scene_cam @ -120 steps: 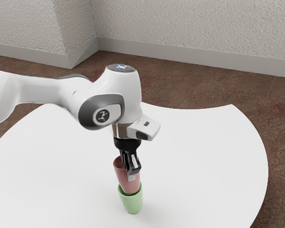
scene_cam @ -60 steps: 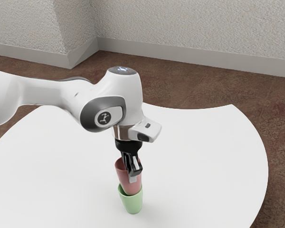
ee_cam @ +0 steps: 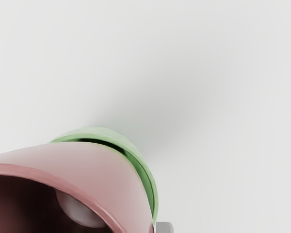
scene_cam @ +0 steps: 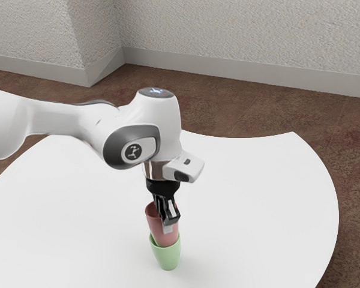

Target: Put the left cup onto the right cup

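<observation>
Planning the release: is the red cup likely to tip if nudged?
Probably, yes: the red cup leans inside the green cup, and the stack stands tall on a narrow base. It seems stiff: its rim holds shape where the pincer pinches it.

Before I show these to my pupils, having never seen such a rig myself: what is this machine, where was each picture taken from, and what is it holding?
It is a white robot arm in a computer simulation, ending in a black two-fingered pincer. One picture comes from a camera at the arm's side; the other from a camera on the hand itself. On the white table stands a green cup. The pincer grips the rim of a pink cup, which sits partly nested in the green one, leaning slightly.
</observation>
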Available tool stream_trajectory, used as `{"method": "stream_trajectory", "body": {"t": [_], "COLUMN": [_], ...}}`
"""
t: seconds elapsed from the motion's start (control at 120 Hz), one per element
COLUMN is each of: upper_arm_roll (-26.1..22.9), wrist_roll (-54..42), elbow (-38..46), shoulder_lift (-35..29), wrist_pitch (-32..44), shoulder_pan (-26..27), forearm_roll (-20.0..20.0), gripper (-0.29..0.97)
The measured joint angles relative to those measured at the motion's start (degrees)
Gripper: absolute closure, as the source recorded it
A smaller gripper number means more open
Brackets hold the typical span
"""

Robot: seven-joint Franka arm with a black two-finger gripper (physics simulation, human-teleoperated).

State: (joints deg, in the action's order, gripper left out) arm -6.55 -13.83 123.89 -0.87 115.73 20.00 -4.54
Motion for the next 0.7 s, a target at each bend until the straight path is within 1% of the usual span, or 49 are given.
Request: {"method": "stream_trajectory", "body": {"t": [0.408, 0.542, 0.7], "upper_arm_roll": [0.2, 0.0, -0.1], "wrist_roll": [0.0, -0.2, -0.3], "elbow": [0.1, 0.1, 0.1], "shoulder_lift": [0.7, 0.7, 0.7], "wrist_pitch": [0.7, 0.9, 1.2], "shoulder_pan": [0.2, 0.0, -0.1], "forearm_roll": [-0.1, -0.3, -0.4], "gripper": [0.77, 0.74, 0.68]}}
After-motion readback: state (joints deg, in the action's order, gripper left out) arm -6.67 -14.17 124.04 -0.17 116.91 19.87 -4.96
